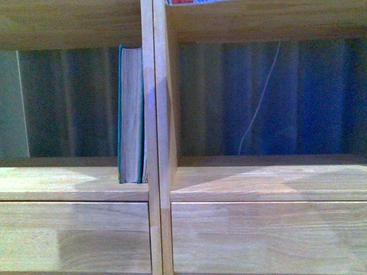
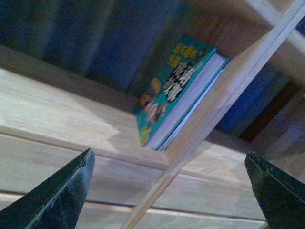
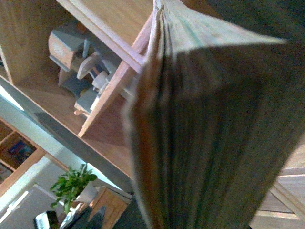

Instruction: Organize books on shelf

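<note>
1 teal book (image 2: 171, 90) on shelf (image 2: 57, 114) | ahead of L end effector (image 2: 169, 155), spread | R end effector unclear

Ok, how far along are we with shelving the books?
One done: the teal-green book stands upright in the left compartment against the centre divider, and the left gripper sits open and empty near it. In hand: a second book fills the right wrist view, apparently carried, though the fingers don't show. Left: shelving that one.
</note>
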Motion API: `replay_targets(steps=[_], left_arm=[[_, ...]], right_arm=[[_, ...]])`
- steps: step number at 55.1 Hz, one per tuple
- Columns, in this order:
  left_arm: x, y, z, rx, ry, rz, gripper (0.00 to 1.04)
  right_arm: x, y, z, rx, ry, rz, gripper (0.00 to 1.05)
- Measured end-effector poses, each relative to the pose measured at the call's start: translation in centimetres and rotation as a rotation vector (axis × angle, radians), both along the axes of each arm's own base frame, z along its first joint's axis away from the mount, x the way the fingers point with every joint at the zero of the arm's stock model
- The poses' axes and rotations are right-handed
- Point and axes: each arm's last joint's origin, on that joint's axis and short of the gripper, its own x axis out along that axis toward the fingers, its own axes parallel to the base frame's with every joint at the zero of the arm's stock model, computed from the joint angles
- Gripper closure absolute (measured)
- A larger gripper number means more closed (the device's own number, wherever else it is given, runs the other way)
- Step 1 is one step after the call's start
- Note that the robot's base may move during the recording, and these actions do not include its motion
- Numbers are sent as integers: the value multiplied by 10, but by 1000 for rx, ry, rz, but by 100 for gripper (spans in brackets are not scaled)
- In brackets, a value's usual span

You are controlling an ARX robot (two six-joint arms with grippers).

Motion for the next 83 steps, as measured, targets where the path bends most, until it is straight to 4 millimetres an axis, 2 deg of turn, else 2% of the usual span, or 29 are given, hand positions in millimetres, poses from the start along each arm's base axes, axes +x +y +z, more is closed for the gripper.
replay_targets(steps=[6, 13, 16, 21, 32, 39, 52, 65, 83], left_arm=[[17, -14, 6, -97, 5, -39, 7], [35, -43, 12, -192, 18, -120, 7], [46, -67, 16, -245, 25, -183, 7], [54, -94, 23, -293, 26, -257, 7], [58, -140, 34, -342, 45, -381, 7], [57, -160, 36, -350, 43, -436, 7], [63, -173, 38, -360, 39, -440, 7], [70, -180, 43, -346, 24, -452, 7], [73, -188, 47, -337, 12, -460, 7]], right_arm=[[0, 6, 4, 7, -7, 14, 97], [2, 11, 5, 10, -4, 26, 97], [3, 13, 4, 13, 0, 32, 97], [4, 13, 4, 20, -1, 35, 97], [7, 3, 6, 44, -11, 33, 97], [10, -4, 6, 60, -7, 15, 97], [9, -3, 1, 89, 19, 37, 97], [-1, 4, -7, 109, 41, 93, 97], [-14, 10, -3, 125, 25, 145, 97]])
